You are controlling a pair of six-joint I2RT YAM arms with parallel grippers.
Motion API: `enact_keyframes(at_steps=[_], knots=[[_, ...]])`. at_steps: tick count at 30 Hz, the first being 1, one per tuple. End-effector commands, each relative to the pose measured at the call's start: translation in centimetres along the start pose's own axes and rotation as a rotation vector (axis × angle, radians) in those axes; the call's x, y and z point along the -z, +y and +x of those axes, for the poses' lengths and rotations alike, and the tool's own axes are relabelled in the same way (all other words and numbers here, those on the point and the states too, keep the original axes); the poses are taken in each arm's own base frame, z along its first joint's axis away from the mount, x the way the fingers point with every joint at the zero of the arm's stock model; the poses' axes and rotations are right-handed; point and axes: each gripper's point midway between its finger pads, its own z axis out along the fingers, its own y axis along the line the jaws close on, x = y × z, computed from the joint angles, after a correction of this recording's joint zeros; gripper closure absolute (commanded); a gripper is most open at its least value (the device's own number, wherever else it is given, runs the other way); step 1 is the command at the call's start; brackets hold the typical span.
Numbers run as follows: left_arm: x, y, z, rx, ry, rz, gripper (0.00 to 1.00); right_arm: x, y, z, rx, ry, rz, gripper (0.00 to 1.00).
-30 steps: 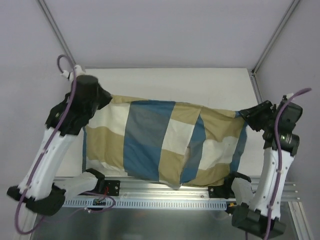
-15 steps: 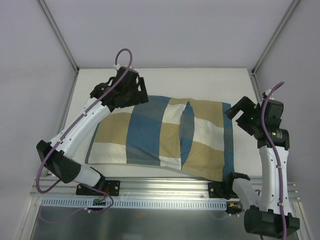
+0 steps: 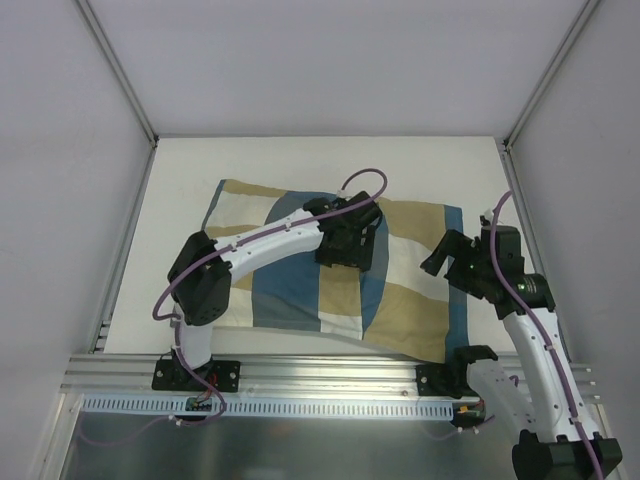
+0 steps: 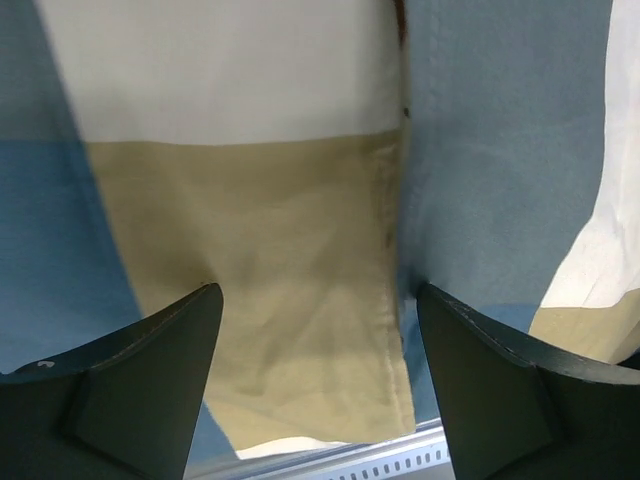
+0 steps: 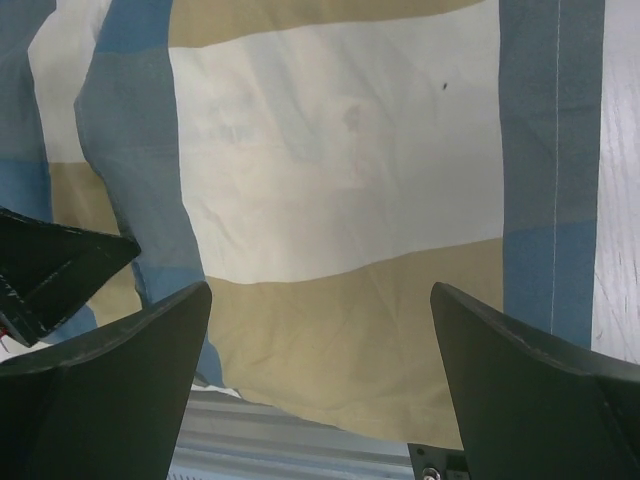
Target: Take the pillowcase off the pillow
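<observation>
The pillowcase point(image 3: 285, 300) is lying spread out on the table point(image 3: 300, 160), showing big blocks of blue, tan and cream. A hemmed fold is running directly beneath the left gripper point(image 4: 318, 292), which is hanging over the middle with jaws wide apart and empty. The right gripper point(image 5: 320, 290) is hovering above the cloth's right end, likewise gaping and gripping nothing.

the large soft cloth pillowcase point(image 3: 410, 295) wears big checked blocks of blue, tan and cream, with a blue band along its right edge, on the plain off-white flat table top point(image 3: 300, 160).
</observation>
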Motion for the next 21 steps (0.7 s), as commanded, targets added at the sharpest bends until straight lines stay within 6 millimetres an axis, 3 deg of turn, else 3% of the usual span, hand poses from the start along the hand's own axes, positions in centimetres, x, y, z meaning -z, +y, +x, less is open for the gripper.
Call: enact_keyframes(at_steps=[1,4,5,9,15,16,21], knots=[[0.9,-2.7,-0.3,0.008,-0.012,0.050,0.21,-0.4,-1.3,1.3,0.010,0.015,0.041,0.04],[-0.6,-2.3,0.3,0.015,0.012,0.017,0.36,-1.1,-1.5,2.2,-0.004,0.042,0.032,0.04],[-1.0,-2.2,0.4,0.022,0.018,0.008,0.51,-1.2,-1.3,2.3,-0.006,0.044,0.017,0.04],[-1.5,-1.5,1.3,0.070,0.047,-0.007,0.76,-1.4,-0.5,2.0,0.006,0.039,-0.004,0.04],[-0.2,0.4,1.9,0.115,0.029,-0.026,1.00,-2.5,2.1,1.5,0.050,0.035,-0.005,0.02],[0.1,0.4,1.8,0.122,0.028,-0.020,1.00,-2.7,2.3,1.2,0.054,0.018,0.011,0.02],[1.5,1.1,2.2,0.143,0.019,0.004,1.00,-3.7,7.4,0.3,0.157,-0.019,0.002,0.01]])
